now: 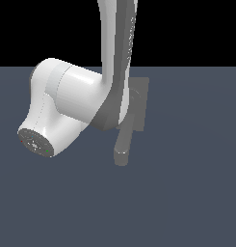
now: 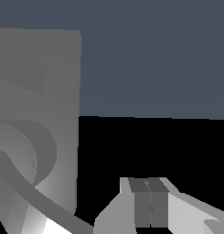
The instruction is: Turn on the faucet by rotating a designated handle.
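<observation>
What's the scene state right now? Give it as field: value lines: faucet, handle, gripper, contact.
faucet: grey fixture, partly hidden behind the arm in the exterior view; spout sticks out below the arm
base plate: flat grey slab, close in the wrist view
handle: thin curved-looking bar crossing the round hub
gripper: fingers together, holding nothing
contact: none visible between gripper and handle

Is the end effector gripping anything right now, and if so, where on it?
Nothing. In the wrist view the end effector has its fingers pressed together with nothing between them, beside the faucet.
</observation>
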Tool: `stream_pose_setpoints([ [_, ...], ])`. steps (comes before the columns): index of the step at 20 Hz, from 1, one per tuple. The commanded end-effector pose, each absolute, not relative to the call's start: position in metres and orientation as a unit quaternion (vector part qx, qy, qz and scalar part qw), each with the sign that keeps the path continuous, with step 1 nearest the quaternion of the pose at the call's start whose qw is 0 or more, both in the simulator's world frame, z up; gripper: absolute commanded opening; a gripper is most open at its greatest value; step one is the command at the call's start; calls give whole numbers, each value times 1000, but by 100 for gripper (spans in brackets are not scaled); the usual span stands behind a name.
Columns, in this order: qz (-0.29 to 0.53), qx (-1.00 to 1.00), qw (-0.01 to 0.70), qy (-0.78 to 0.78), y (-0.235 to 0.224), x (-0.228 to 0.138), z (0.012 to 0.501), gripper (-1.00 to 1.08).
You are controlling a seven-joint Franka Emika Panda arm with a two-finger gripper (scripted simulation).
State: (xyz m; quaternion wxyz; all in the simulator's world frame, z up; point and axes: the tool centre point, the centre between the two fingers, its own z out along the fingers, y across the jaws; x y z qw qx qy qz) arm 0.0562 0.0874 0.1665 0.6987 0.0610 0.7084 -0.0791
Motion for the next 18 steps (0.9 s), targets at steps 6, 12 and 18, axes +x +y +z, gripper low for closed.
stream_pose_setpoints([
  [6,-77,60,701,707,84,56,190,-100],
  [12,-77,59,701,706,78,55,213,-100],
  [18,-76,59,702,705,72,54,236,-100],
])
